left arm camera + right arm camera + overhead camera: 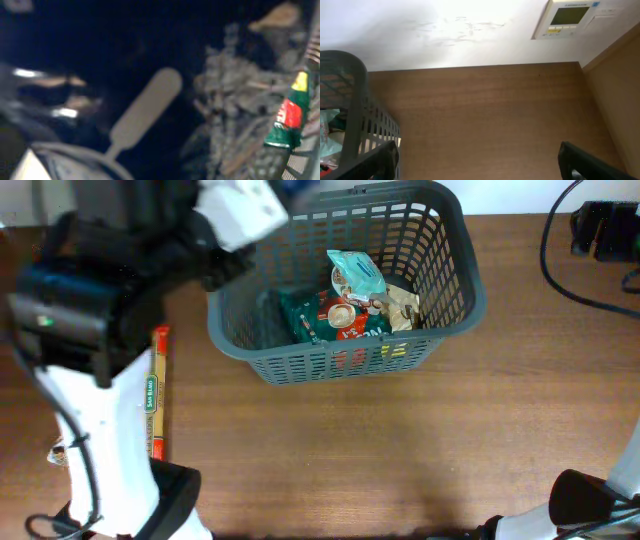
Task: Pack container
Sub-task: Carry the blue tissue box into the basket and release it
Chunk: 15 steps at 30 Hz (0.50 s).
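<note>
**Container upper centre, right pincer agape**

The container [345, 365] stands on the worktop [400, 450] at upper centre of the overhead frame, packets [345, 315] inside. In the right wrist view it lies at the left edge, just beside the right pincer [480, 165], whose fingers gape wide. The left pincer [145, 112] is blurred; it is nearly closed, most likely on an object.

Left wrist view: dark, blurred; jaws nearly closed. Overhead: left arm [80, 310] hides the left rim of the container [330, 365]. Right wrist view: lower edge crops the right gripper [477, 165].
</note>
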{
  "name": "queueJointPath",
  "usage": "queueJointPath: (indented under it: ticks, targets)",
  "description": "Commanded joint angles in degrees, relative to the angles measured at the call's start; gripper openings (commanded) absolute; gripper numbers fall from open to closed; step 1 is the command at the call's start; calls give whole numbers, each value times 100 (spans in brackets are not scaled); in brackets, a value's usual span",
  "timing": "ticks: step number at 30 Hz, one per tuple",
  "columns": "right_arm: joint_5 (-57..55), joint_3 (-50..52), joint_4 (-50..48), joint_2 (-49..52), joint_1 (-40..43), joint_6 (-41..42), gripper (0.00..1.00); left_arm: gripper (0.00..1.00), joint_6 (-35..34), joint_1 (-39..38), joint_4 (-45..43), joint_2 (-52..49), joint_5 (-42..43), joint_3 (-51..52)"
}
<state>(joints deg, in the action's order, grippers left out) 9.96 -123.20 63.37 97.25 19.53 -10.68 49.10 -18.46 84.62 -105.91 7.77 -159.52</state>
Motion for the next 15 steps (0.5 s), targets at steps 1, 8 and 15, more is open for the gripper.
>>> queueJointPath:
  ticks: [1,8,15]
  targets:
    - [-50,17,-11,0,37,26,99,2,979,-374,-2,-450,39,238]
    - [-50,17,-11,0,37,26,99,1,977,-529,28,-1432,42,555]
    - [-50,17,-11,0,37,26,99,2,970,-529,164,-2369,13,570]
